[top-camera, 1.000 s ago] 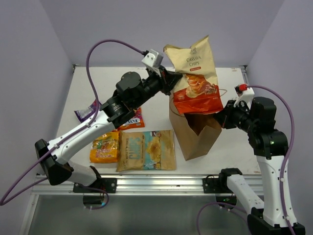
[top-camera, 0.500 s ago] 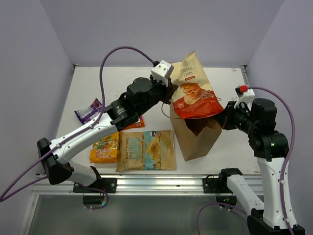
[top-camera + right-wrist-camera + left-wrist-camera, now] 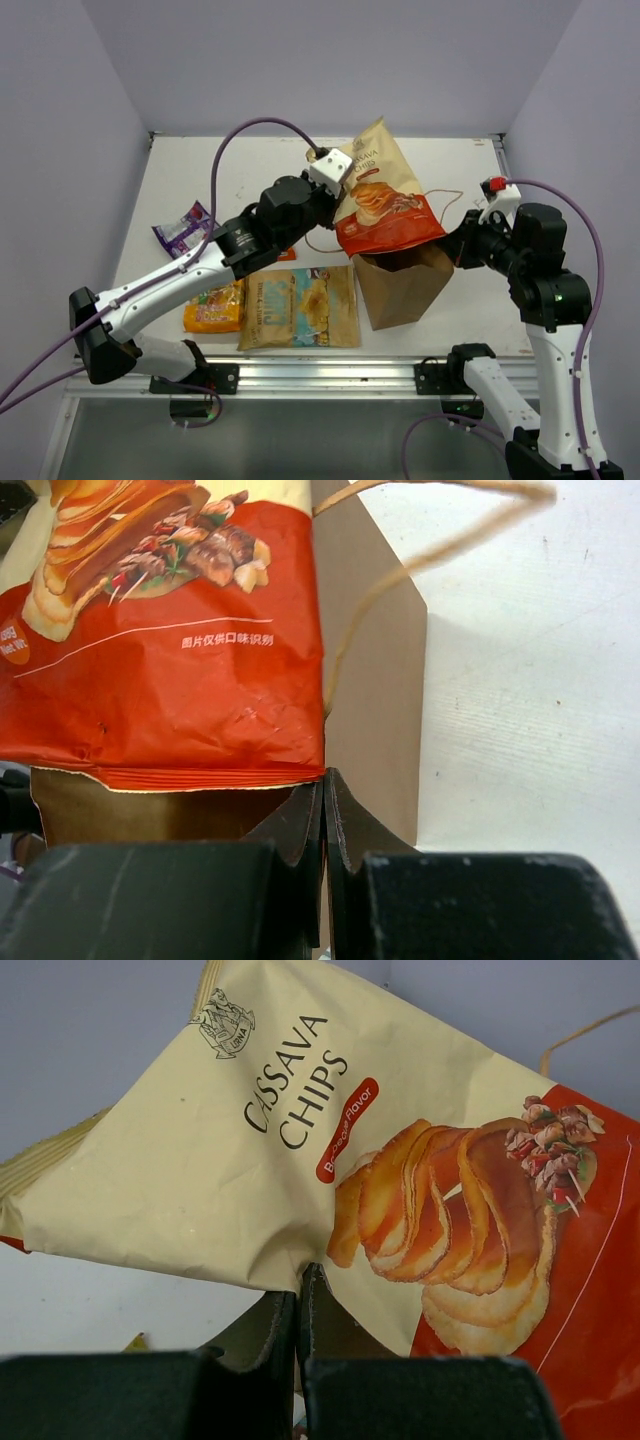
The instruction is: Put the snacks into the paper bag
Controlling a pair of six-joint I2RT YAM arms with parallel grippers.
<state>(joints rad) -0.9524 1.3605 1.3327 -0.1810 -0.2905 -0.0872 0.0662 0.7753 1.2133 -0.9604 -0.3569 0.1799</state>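
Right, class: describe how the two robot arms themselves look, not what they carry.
White link shells, black joint housings. A purple cable trails from the left arm; another follows the right arm, which has a red part. The left end effector and right end effector: dark tapered fingers.

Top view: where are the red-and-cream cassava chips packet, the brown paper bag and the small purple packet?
red-and-cream cassava chips packet (image 3: pixel 388 208): top view, red lower half.
brown kraft paper bag (image 3: pixel 405 290): top view, front wall.
small purple packet (image 3: pixel 181 228): top view, its middle.
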